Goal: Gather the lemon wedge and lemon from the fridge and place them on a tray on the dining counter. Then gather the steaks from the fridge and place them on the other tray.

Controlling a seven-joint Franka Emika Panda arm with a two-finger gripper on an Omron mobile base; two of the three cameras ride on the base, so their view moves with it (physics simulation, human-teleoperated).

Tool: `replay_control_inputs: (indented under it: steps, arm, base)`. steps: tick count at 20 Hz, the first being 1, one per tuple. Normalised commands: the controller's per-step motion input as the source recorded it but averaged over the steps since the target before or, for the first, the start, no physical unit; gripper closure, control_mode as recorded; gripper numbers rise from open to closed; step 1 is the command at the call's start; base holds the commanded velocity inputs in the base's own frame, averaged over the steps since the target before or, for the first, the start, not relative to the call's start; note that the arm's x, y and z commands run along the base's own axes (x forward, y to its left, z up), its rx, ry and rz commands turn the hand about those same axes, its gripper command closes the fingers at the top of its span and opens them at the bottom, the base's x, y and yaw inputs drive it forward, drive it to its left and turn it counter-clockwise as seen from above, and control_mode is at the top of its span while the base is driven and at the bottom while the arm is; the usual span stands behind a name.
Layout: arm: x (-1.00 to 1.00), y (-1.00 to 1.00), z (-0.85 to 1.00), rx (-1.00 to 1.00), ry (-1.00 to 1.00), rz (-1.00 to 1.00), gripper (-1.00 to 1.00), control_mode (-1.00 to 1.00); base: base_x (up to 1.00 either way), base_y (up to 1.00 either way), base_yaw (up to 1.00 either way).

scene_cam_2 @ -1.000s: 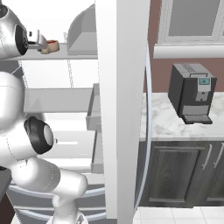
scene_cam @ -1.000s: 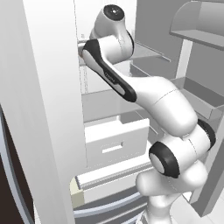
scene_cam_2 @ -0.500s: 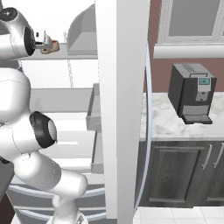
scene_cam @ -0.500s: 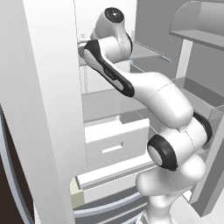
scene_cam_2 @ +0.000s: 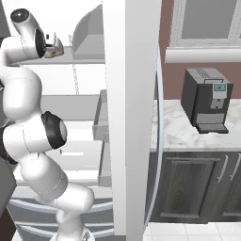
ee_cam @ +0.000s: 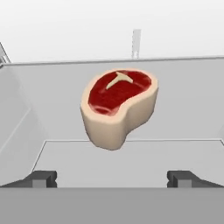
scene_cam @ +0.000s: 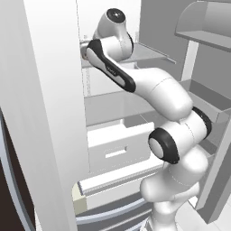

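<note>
steak in hand view: red top w/ pale bone mark, thick tan rim, lying on pale fridge shelf, centred ahead of gripper. finger tips spread wide at either side, nothing between them, not touching steak.

left base view: arm reaches up + left into open fridge, hand at upper shelf behind door edge; drawer below, pulled out.

right base view: steak just peeks past hand on upper shelf, left of fridge wall; coffee machine on marble counter, far right.
</note>
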Motion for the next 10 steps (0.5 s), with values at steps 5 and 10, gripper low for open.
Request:
replay_control_inputs:
  steps: [5,10]
  arm:
    - [0.37,0.12,0.00,0.00,0.02,-0.01,-1.00,-1.00]
    - [0.30,0.14,0.00,0.00,0.04,-0.02,-1.00,-1.00]
  base:
    - [0.00,0.00,0.00]
    - [0.00,0.00,0.00]
